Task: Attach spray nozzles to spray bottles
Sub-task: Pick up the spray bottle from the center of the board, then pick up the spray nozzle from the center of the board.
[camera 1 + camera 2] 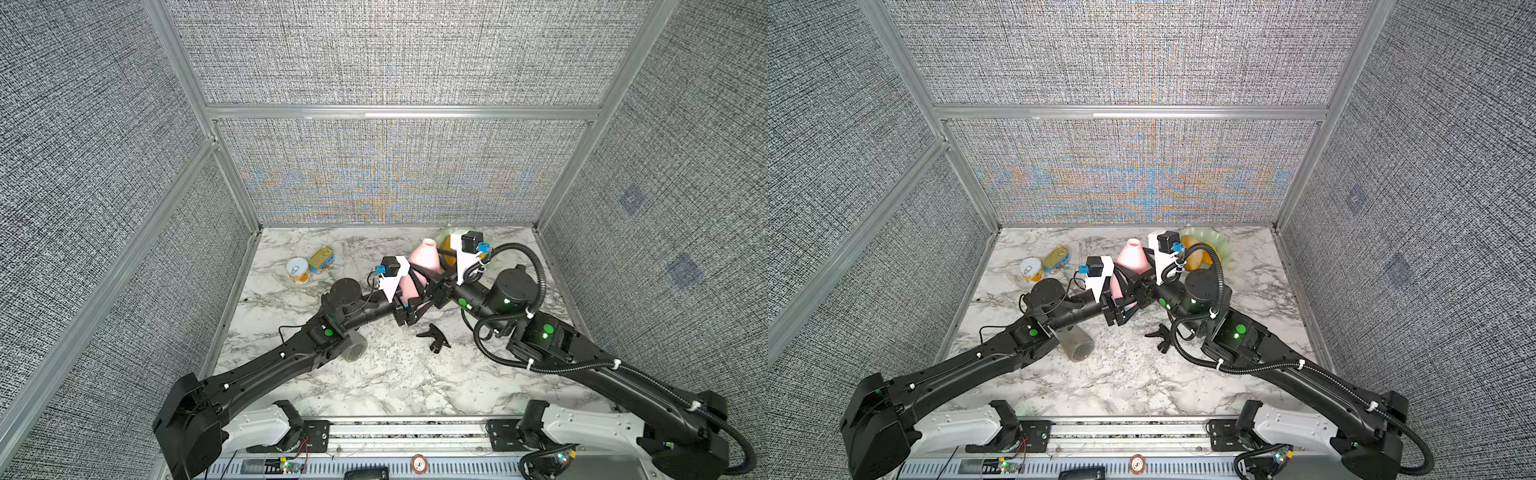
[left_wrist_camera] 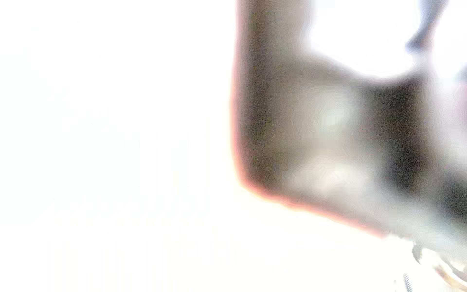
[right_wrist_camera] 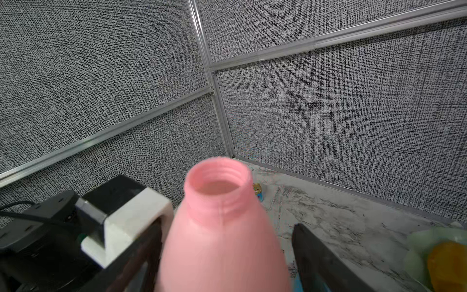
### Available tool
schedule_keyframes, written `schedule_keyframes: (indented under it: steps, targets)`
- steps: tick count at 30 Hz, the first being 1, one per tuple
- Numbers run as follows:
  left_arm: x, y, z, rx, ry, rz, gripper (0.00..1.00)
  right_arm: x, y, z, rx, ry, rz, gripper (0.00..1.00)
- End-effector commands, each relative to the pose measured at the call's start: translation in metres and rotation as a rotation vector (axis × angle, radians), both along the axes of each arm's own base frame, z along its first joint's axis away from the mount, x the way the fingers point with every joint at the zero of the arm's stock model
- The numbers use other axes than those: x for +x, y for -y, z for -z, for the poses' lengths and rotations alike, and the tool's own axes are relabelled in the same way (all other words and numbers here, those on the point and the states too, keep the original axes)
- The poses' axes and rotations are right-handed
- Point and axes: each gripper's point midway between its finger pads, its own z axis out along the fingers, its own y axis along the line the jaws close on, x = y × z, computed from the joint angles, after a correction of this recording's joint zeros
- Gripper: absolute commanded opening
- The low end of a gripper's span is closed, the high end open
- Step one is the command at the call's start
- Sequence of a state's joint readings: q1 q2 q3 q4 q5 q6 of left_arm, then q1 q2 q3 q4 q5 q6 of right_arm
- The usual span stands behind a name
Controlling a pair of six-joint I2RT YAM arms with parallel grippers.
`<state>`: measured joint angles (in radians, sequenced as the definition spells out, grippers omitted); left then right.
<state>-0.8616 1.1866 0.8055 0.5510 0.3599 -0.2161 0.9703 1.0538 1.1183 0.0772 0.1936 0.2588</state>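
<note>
I see grey woven fabric panels [image 1: 395, 54] closing the workspace on three sides, framed by aluminium rails [image 1: 403, 111], around a white marble-patterned tabletop [image 1: 390, 386] under even light.

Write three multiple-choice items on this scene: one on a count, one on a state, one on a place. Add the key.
1. How many tin cans are on the table? A one; B two; C four.
2. The pink bottle has its neck: A open, with no nozzle; B fitted with a white nozzle; C plugged with a cork.
3. The black spray nozzle lies: A on the pink bottle; B on a can; C on the table, nearer the robot's base than the bottle.

Key: 1 B, both top views show two side by side; 2 A, the right wrist view looks into bare threads; 3 C, it rests on the marble alone.
</note>
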Motion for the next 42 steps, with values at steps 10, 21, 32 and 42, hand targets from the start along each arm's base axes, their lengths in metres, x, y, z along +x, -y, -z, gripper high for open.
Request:
schedule_keyframes:
  steps: [10, 21, 32, 42]
  targets:
    - [0.039, -0.047, -0.01, -0.029, 0.1, -0.361, 0.64, -0.013, 0.031, -0.02, 0.038, -0.039, 0.061, 0.86]
    - [0.006, -0.078, -0.083, -0.114, 0.415, -0.39, 0.62, 0.026, 0.131, 0.156, -0.371, -0.678, 0.449, 0.55]
    - [-0.005, -0.103, -0.059, -0.17, 0.4, -0.437, 0.61, -0.008, 0.087, 0.303, -0.463, -1.343, 0.237, 0.58]
    - [-0.013, -0.104, -0.062, -0.19, 0.393, -0.414, 0.61, 0.001, 0.067, 0.353, -0.278, -1.53, 0.329, 0.61]
